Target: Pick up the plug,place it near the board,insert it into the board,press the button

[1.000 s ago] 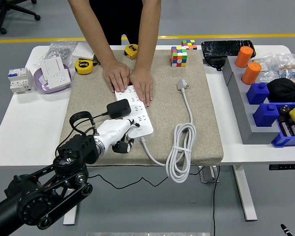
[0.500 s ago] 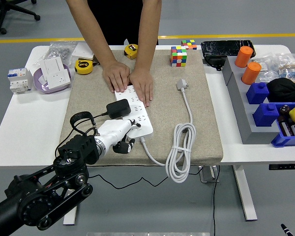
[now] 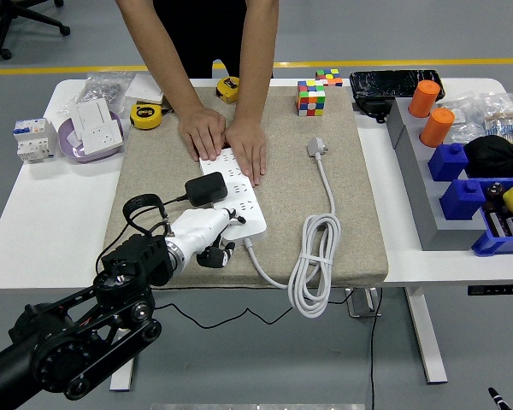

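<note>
The black plug sits seated in the white board on the tabletop. A person's hands pin the board's far end, bracing it. The left robot hand, fingers curled and empty, bears on the near end, apparently pressing the button.

No legible text, labels, brands or numbers on anything, print too small

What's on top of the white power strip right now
A black plug sits in it, a person's hands press its far end, and the robot's left hand covers its near end. The button is hidden.
</note>
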You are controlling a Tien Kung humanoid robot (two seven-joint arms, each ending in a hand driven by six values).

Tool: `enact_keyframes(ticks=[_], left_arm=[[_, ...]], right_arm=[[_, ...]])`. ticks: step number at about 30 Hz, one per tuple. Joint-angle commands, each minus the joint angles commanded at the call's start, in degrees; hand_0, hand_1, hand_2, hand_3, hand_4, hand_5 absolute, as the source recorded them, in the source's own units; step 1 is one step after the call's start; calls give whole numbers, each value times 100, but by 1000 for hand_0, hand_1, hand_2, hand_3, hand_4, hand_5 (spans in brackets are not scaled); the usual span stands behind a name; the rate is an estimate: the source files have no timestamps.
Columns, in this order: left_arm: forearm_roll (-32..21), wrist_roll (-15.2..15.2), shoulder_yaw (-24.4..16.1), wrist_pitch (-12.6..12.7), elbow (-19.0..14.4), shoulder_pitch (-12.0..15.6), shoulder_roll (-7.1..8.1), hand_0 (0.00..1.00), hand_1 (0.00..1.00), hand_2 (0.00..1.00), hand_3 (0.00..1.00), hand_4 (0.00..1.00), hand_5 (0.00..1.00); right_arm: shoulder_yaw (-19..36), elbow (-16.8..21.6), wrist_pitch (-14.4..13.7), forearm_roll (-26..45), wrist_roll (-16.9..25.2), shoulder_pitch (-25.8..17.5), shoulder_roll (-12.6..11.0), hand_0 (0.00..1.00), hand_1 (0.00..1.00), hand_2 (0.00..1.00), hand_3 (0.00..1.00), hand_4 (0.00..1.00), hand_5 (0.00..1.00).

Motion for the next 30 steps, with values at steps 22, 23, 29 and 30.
enact_keyframes(ticks=[22,23,29,30], left_arm=[[-3,-892,-874,498,-810,538,-134,211,136,280,849,722,145],[-135,-1137,-1084,730,-967,723,-189,211,136,280,849,722,145],[-1332,-2528,-1892,2000,-1385,1500,-341,704,840,796,965,927,270],[-1555,-2751,-1984,2096,-1392,1598,-356,704,840,796,965,927,270]], right_arm=[[31,0,-1,19,4,27,22,962,837,760,783,998,998],[51,0,-3,10,5,22,24,962,837,760,783,998,998],[177,0,-15,-55,-3,-52,37,962,837,760,782,998,998],[192,0,-17,-54,-1,-62,42,962,837,760,782,998,998]])
